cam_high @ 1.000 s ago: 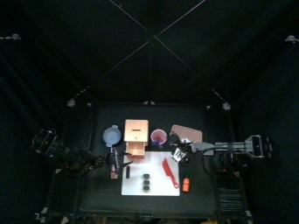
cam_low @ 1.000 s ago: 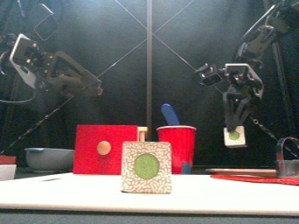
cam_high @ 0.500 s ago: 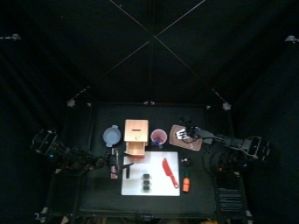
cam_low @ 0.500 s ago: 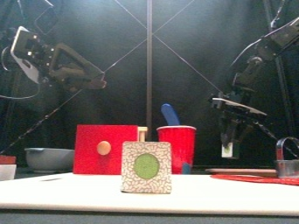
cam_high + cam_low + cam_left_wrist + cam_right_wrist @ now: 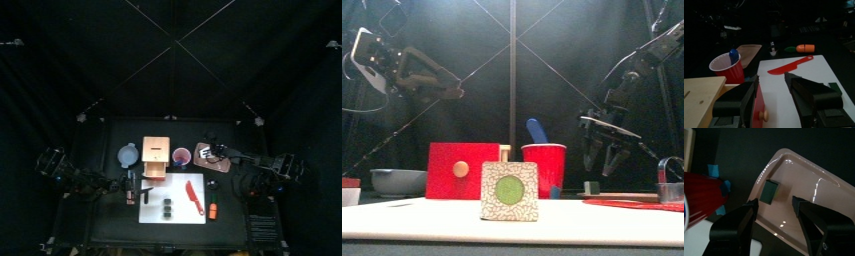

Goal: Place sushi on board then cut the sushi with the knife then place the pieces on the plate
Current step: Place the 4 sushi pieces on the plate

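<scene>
**Top view.**
- The white cutting board (image 5: 187, 218) lies at the front of the bench.
- On it are the sushi roll (image 5: 167, 208), as a short row of dark blocks, and the red toy knife (image 5: 195, 192), laid flat beside the row, probably so it is handy for further cuts.
- An orange toy (image 5: 211, 209) lies just off the board's right edge.
- Behind the board stand a blue-grey bowl (image 5: 128, 154), a wooden box (image 5: 156, 158) and a red cup (image 5: 181, 156).
- The pink tray (image 5: 221, 165) sits right of the cup, with the right hand (image 5: 211, 152) over it.
- The left hand (image 5: 130, 190) rests beside the board's left edge, clear of the work.

**Front view.**
- The roll appears end-on, with its green centre facing forward.
- A blue toy knife (image 5: 536, 130) stands in the cup, unused.
- The right hand hangs low at the right, jaws apart and nothing between them.

**Left wrist view.**
- The left hand's jaws are spread wide and empty.
- They point across the board toward the red knife.

**Right wrist view.**
- The right hand's jaws are parted above the tray and grip nothing.
- One dark green piece (image 5: 769, 191) lies in the tray near its rim, free of both jaws. This is judged a delivered piece.
- The blocks on the board are judged yet to be carried over.
</scene>
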Controlling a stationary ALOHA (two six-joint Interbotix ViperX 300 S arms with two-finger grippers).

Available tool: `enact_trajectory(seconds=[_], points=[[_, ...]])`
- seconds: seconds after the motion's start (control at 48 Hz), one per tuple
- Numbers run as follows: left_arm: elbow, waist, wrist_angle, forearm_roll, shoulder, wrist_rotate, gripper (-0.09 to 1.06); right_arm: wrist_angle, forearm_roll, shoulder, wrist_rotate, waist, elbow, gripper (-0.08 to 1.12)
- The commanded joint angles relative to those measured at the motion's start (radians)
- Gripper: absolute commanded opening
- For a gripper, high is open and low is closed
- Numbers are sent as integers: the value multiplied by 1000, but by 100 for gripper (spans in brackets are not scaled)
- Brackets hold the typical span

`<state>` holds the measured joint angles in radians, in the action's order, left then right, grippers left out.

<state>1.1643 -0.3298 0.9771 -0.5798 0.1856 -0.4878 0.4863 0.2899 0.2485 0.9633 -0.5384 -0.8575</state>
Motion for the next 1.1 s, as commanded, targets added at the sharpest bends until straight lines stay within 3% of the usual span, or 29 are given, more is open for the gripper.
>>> enact_trajectory(seconds=[0.021,0.271,0.5,0.792,1.104], points=[[-18,-2,5,2,5,0,83,55,5,83,-5,81,9,89],[-18,-2,5,-25,2,3,83,48,12,147,-15,453,5,89],[-18,5,3,-41,2,2,83,-2,67,-37,-40,736,135,89],[-15,15,5,-43,0,3,83,51,101,-316,-150,782,420,89],[-2,17,3,-80,-2,3,83,81,46,-460,-325,756,592,89]])
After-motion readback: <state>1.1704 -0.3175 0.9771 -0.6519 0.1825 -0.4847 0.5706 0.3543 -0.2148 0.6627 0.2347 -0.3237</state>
